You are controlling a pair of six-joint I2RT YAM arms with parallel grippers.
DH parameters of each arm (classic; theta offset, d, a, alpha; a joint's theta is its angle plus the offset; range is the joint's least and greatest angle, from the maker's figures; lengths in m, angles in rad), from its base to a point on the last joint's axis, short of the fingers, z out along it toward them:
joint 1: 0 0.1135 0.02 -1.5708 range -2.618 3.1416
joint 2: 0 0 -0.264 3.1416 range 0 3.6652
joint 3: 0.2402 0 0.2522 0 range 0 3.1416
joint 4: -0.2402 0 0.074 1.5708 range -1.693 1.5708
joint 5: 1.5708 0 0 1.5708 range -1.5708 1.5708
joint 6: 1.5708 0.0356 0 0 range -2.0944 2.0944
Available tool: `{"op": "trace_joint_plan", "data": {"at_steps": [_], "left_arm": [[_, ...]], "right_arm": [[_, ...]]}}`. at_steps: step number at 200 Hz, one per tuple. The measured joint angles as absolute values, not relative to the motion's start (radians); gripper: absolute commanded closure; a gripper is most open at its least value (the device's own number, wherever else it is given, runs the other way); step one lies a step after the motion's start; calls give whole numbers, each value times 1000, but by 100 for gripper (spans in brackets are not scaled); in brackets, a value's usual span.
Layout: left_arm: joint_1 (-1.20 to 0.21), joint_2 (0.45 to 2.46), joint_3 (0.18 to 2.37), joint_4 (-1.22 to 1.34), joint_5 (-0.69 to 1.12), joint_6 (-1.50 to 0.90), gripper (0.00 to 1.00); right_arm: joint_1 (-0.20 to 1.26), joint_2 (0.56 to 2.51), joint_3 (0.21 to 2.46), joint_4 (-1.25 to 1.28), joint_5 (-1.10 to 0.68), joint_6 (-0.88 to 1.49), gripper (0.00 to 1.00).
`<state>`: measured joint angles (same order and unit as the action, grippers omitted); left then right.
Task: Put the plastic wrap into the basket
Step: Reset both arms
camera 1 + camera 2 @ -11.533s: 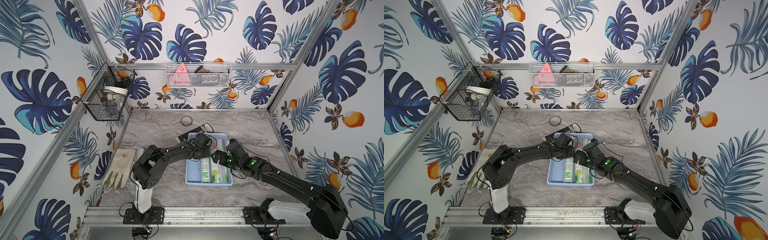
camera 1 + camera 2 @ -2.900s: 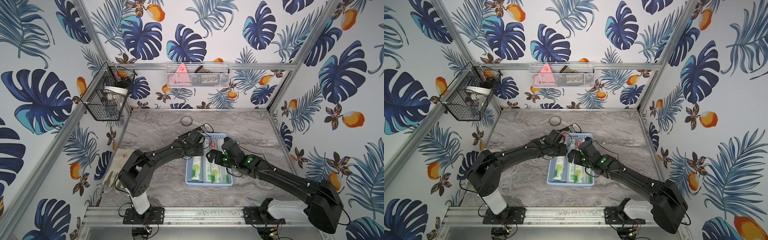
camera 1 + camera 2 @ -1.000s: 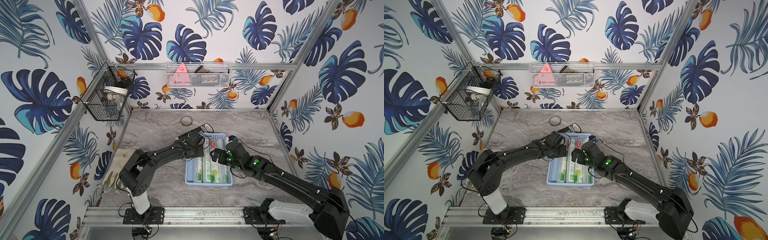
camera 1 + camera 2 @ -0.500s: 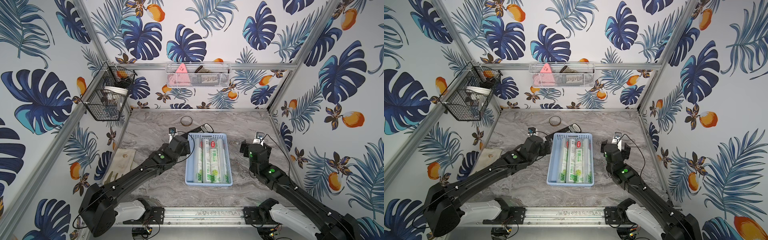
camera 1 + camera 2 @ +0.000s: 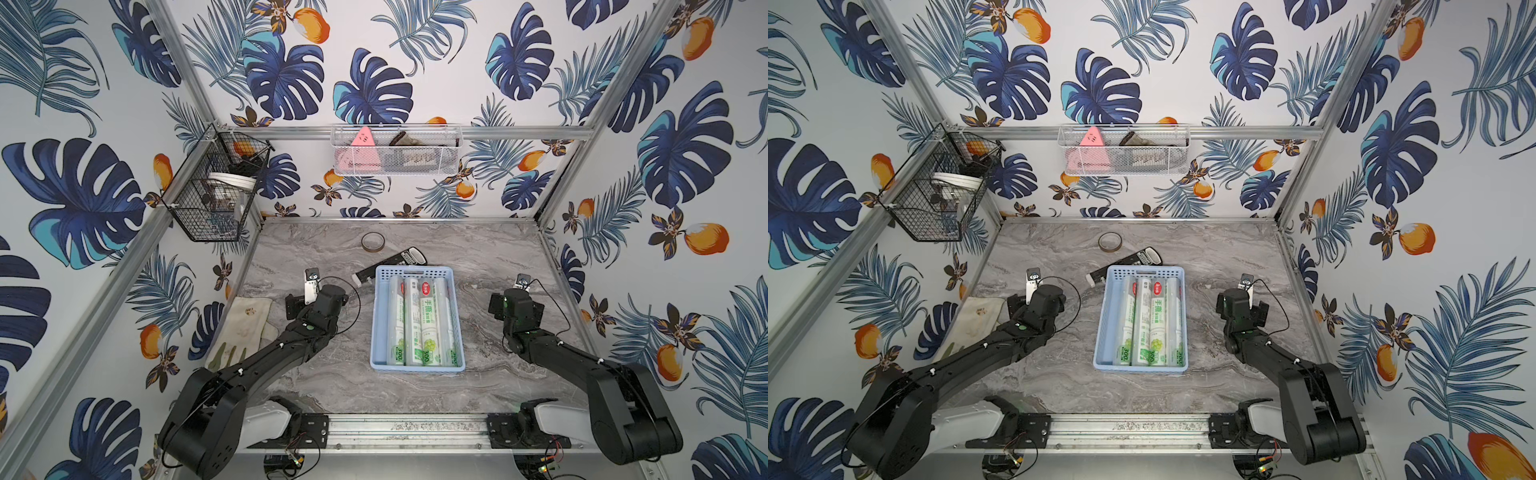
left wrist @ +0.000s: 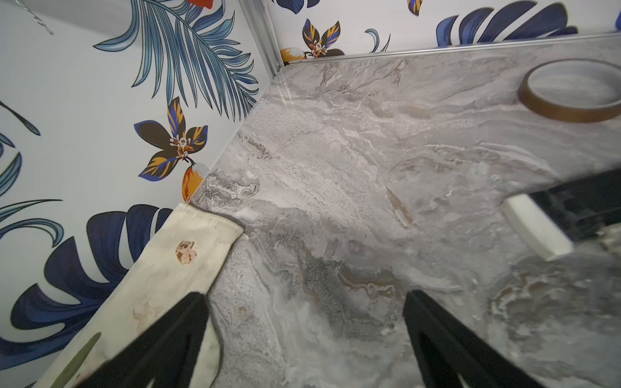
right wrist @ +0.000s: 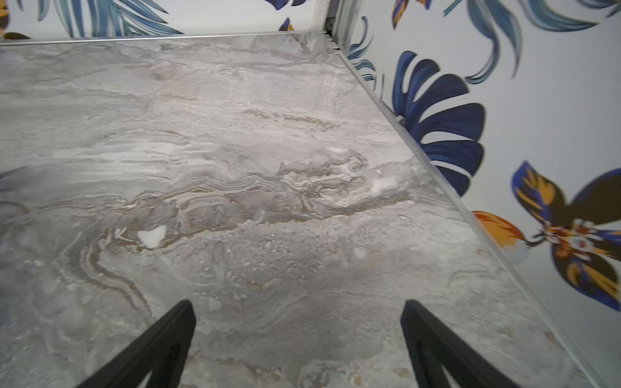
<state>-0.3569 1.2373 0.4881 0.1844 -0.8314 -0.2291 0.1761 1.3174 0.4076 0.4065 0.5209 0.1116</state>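
Lying side by side, four slim cylindrical rolls of plastic wrap (image 5: 417, 322), glossy clear-white film with green print, fill the basket (image 5: 417, 367), a light blue rectangular plastic tray with perforated sides. Both the left tool (image 6: 304, 297) and the right tool (image 7: 297, 304) stand with black jaws wide apart, empty, above the table (image 5: 490, 257), which is grey, veined and marble-look. A stained off-white fabric glove (image 6: 174, 268) lies against the leaf-patterned walls (image 5: 83, 124)

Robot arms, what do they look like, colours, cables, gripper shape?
The left arm and right arm are black jointed links on white base housings, with thin black cables looping at the wrists. The left gripper and right gripper each have two tapered black fingers.
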Motion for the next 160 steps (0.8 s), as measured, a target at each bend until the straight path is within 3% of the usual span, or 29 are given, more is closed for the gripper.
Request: {"op": "trace_joint_plan", "data": {"at_steps": [62, 104, 160], "left_arm": [[-264, 1470, 344, 721, -641, -1, 1], [-157, 1611, 277, 1030, -465, 1, 1], [-78, 1636, 361, 997, -319, -30, 1]], "right_arm": [[133, 1514, 352, 785, 359, 43, 0], [121, 1672, 295, 1023, 293, 3, 0], [69, 1674, 405, 991, 294, 41, 0]]}}
